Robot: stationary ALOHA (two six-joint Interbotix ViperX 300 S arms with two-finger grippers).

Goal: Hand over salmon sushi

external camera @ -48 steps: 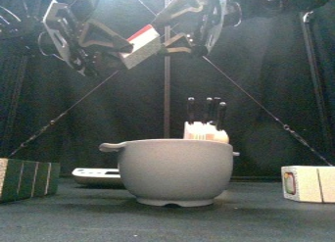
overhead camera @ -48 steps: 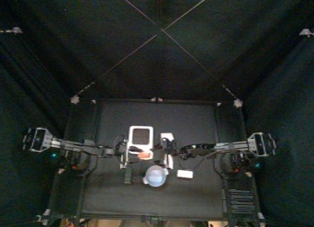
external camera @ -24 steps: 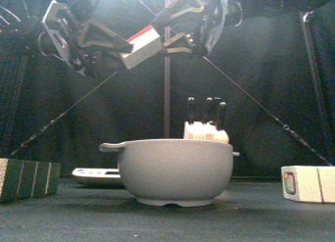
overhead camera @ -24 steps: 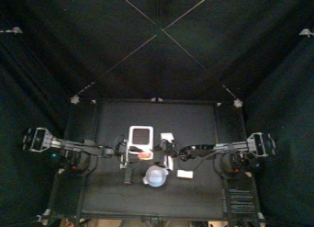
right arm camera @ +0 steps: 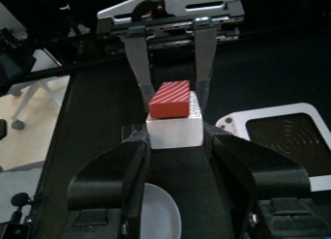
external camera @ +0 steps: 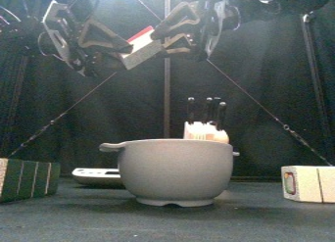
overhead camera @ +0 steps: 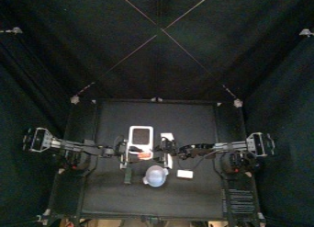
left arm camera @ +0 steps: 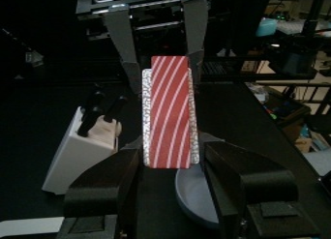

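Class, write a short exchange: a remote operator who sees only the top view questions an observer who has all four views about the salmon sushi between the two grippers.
Operator: From above, the salmon sushi is just a speck. How high is it?
Observer: In the front view the salmon sushi hangs well above the rim of the grey bowl.
Operator: Which arm has it?
Observer: The left wrist view shows the left gripper shut on one end of it, with a finger on either side.
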